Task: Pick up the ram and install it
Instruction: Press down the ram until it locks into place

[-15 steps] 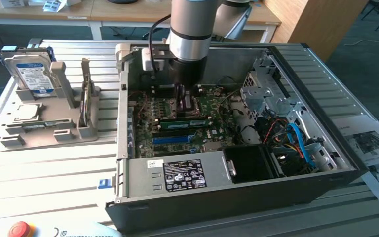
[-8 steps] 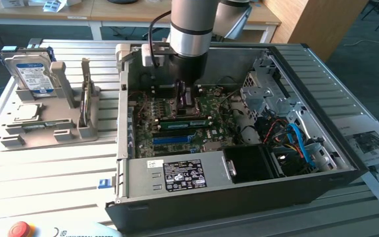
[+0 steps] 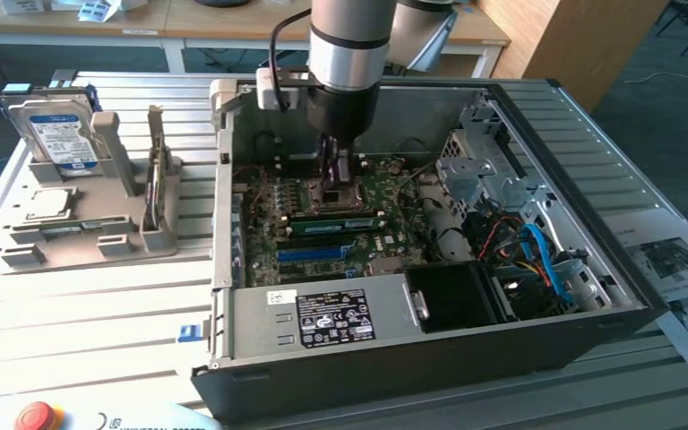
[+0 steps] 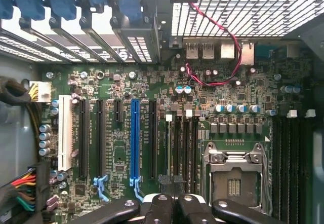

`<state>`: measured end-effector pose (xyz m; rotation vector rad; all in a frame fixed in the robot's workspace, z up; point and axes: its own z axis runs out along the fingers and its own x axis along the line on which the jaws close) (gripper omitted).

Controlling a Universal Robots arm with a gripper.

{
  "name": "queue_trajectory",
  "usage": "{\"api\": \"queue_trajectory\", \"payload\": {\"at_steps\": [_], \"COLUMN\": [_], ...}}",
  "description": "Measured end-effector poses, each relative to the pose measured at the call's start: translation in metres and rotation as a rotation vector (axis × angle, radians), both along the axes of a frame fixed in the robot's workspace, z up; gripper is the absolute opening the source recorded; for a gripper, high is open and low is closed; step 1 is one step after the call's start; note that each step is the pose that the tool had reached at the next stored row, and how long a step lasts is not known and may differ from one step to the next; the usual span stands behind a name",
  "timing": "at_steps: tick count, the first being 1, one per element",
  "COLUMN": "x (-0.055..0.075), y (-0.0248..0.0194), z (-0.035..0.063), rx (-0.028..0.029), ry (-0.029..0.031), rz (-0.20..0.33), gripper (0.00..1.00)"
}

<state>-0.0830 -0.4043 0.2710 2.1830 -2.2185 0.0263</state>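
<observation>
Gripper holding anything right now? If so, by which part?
No. The gripper is shut above the motherboard, and nothing is in its grip.

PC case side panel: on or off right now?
Off. The computer case lies open on top, with the motherboard and the power supply exposed inside.

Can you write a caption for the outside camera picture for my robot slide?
Robot arm's shut end effector reaches down into the open black computer case, just above the green motherboard.
</observation>
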Motion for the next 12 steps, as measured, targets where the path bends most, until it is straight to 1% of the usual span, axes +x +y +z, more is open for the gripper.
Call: {"api": "queue_trajectory", "payload": {"at_steps": [4,12], "x": [0.0,0.0], "y": [0.0,0.0], "z": [0.0075,0.0189], "rx": [-0.0013,-0.0027], "ry": [0.0,0.0], "rz": [0.0,0.0], "gripper": [0.1,0.1]}}
